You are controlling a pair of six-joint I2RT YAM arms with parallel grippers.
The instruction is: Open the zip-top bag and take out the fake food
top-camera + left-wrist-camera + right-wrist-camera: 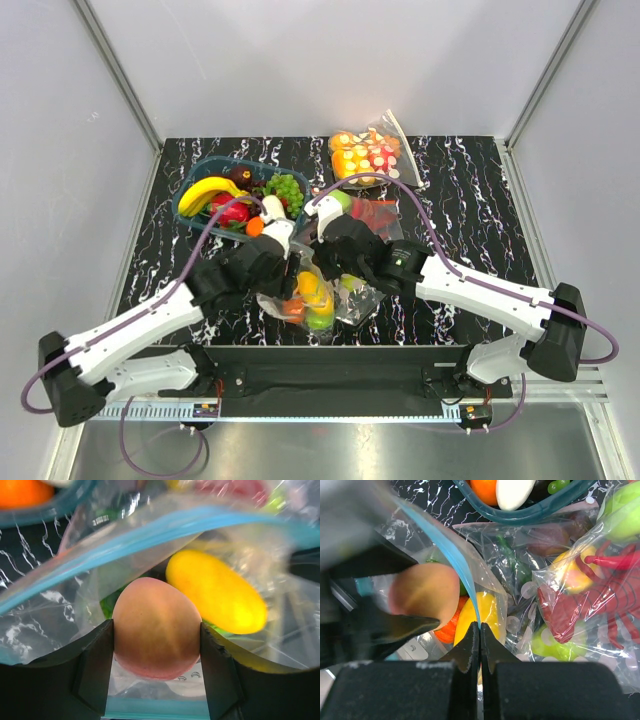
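Observation:
The zip-top bag (pixel 318 300) lies near the front middle of the table, its mouth open, with its teal-blue zipper strip (pixel 130 540) running across the left wrist view. My left gripper (pixel 156 652) is shut on the red-orange peach (pixel 157 627) at the bag's mouth. A yellow mango (pixel 217 592) lies just behind it inside the bag. My right gripper (pixel 480 630) is shut on the zipper strip (pixel 455 560), holding the bag's edge up. The peach (pixel 425 595), an orange (pixel 451 625) and the mango (pixel 480 615) show in the right wrist view.
A teal tray (pixel 196 180) at the back left holds bananas, grapes and other fruit. A clear bag of orange and red-white pieces (pixel 368 155) lies at the back. A clear bag with a red toy lobster lies just right of the zip-top bag.

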